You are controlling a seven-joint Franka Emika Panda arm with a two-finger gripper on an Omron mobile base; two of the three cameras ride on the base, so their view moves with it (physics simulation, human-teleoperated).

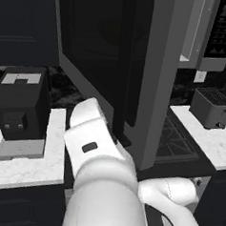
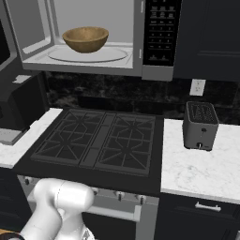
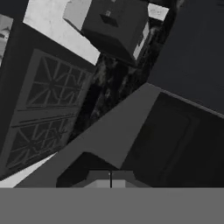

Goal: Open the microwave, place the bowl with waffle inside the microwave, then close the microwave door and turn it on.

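Note:
The microwave point(image 2: 138, 47) stands open above the stove, its black button panel point(image 2: 161, 30) at the right. Inside it, the tan bowl point(image 2: 86, 39) rests on the round glass plate. The bowl's rim hides the waffle. The microwave door point(image 1: 102, 47) is swung wide out to the left, dark glass in a grey border, with its dark bar handle point(image 1: 124, 68) facing me. My arm reaches up to the door's lower part. My gripper point(image 3: 110, 180) is shut with nothing between its fingertips, close under the door's grey edge point(image 3: 109, 131).
A gas stove point(image 2: 98, 138) lies under the microwave. A grey toaster point(image 2: 200, 125) sits on the marble counter point(image 2: 201, 171) to the right, and a black coffee machine point(image 1: 21, 103) stands on the left counter. A wall outlet point(image 2: 197, 86) is behind the toaster.

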